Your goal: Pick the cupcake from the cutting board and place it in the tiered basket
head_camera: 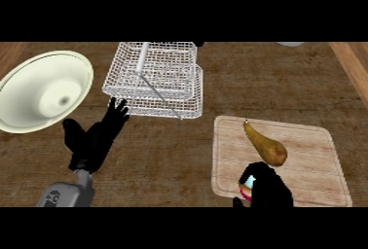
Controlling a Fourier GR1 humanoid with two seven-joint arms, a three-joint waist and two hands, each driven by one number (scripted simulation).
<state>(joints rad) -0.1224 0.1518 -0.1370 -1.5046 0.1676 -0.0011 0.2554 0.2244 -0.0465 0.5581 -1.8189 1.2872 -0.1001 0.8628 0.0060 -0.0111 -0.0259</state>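
Right hand (267, 187) curled round the cupcake (248, 185) on the cutting board (316, 160); tiered basket (155, 80) lies up-left of it, nearer the open left hand (97, 136).

One head view looks steeply down at the counter (179, 160).

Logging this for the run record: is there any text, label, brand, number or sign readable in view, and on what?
None can be read.
Left forearm: a round mark on the grey casing, too blurred to read.
Cutting board, basket, plate, pear and cupcake: no writing shows.
The right hand curls round the cupcake and hides most of it.
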